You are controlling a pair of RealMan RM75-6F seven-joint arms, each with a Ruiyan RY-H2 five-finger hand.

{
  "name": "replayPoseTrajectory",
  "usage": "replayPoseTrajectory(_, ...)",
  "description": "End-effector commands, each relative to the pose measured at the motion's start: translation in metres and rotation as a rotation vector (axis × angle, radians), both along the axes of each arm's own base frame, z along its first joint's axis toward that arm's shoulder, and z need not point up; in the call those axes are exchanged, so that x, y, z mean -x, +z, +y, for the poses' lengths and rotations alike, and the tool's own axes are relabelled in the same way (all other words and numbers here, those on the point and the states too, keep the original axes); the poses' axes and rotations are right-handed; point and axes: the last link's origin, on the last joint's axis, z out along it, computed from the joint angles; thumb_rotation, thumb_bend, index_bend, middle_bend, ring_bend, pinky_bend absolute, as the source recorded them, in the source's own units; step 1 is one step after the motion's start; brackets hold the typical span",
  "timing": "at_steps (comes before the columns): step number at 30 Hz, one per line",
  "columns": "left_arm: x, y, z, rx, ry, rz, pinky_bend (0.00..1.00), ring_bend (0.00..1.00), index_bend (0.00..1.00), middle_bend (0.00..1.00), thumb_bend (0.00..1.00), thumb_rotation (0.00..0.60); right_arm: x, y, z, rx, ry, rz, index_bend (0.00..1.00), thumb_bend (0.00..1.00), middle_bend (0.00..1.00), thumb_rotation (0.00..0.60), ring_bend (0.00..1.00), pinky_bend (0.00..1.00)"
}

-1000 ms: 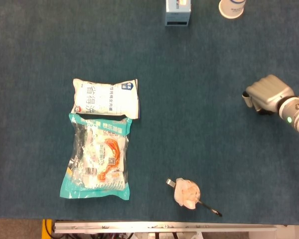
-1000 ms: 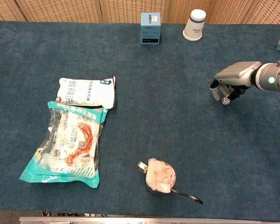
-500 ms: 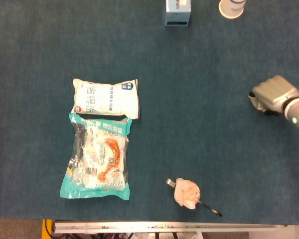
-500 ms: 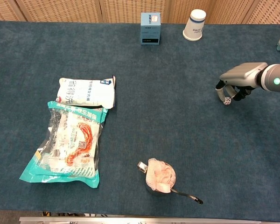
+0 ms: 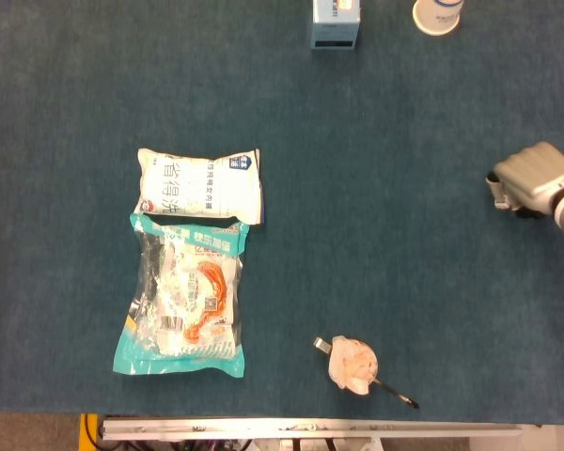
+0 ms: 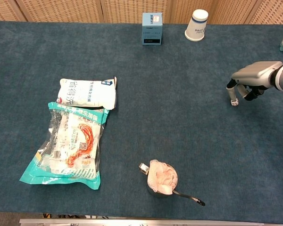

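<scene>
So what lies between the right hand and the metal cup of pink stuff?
Only bare blue cloth, seen in both views, lies between the right hand and the cup.

both views are evenly and brightly lit from above, with only faint, soft shadows on the dark blue carpeted table top (image 6: 179, 122). the clear teal-edged plastic food packet (image 6: 70, 146) shows mild glare. focus is sharp throughout, with no motion blur and little edge distortion.

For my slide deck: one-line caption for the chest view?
Right hand hovers empty over blue cloth, far from snack bags and steel cup.
</scene>
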Motion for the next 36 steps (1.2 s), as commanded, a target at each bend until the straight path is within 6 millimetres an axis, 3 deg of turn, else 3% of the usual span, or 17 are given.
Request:
replayPoseTrajectory(1,0.0,0.0,0.0,0.002,0.002,0.001,0.35,0.2,0.44,0.32,0.26,0.6,0.004,0.003,0.002,0.005,-0.009,0.004,0.44,1.0,1.0,0.6,1.0,1.0)
replayPoseTrajectory(20,0.0,-0.001,0.0,0.001,0.006,0.004,0.35,0.2,0.44,0.32,0.26,0.6,0.005,0.009,0.023,-0.013,-0.007,-0.027,0.44,1.0,1.0,0.6,1.0,1.0)
replayPoseTrajectory(36,0.0,-0.002,-0.001,0.005,0.003,0.007,0.35,0.2,0.44,0.33,0.26,0.6,0.013,0.003,0.025,-0.028,-0.022,-0.008,0.44,1.0,1.0,0.6,1.0,1.0)
